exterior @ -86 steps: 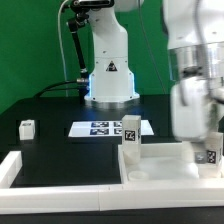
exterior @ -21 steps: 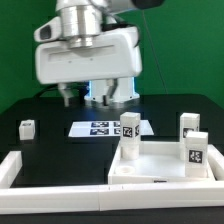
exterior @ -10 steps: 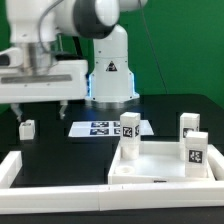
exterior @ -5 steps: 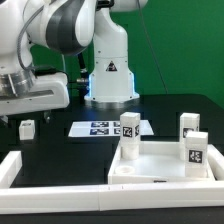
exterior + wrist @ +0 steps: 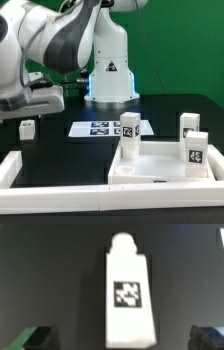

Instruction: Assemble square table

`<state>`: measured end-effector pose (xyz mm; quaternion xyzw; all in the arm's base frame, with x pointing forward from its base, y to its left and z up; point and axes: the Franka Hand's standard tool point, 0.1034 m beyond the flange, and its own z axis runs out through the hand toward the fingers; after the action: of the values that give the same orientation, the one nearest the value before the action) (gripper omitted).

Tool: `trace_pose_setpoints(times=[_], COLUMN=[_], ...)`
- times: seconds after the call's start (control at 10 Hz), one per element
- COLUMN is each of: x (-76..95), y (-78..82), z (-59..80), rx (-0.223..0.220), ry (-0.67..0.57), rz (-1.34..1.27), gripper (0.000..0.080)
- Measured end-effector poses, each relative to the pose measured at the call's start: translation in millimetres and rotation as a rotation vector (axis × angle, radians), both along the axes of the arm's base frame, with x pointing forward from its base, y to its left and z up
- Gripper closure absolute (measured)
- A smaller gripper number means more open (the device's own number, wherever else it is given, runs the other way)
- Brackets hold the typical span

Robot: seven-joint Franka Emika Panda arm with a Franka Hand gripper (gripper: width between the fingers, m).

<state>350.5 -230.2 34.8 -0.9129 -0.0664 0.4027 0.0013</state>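
The arm has swung further toward the exterior view's left than half a second ago, and its bulky wrist housing now hangs low just above the lone leg block (image 5: 27,128) on the black table (image 5: 60,150). Two seconds ago that housing sat high over the middle of the scene, in front of the robot base (image 5: 110,75).

In the wrist view the gripper (image 5: 124,336) is spread wide: one dark fingertip (image 5: 35,338) shows at about 7 o'clock of the leg (image 5: 127,294) and the other at about 5 o'clock, both well apart from it and holding nothing. The leg lies flat on the dark surface, its narrow peg end pointing to 12 o'clock and its black-and-white tag facing the camera.

The square tabletop panel (image 5: 150,165) is unmoved at the exterior view's lower right, with three legs standing on it: one (image 5: 129,135) at its 11 o'clock corner, one (image 5: 188,126) at 1 o'clock, and one (image 5: 195,152) at 3 o'clock. The marker board (image 5: 100,127) lies between the lone leg and the panel. The white border bar (image 5: 50,188) runs along the near edge as before.
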Motion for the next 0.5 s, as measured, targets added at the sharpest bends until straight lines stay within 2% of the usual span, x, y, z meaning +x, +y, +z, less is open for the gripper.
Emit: trace_pose_setpoints(times=[0.3,0.4,0.5], x=[-0.2,-3.2,-14.0], y=[0.1,0.8,2.3], z=[-1.4,-3.2,-10.3], rx=[0.001,-0.001,-0.001], ry=[0.022,0.028,0.055], rz=[-0.001,-0.007,-0.017], gripper=[0.0150,0.0150,0.0150])
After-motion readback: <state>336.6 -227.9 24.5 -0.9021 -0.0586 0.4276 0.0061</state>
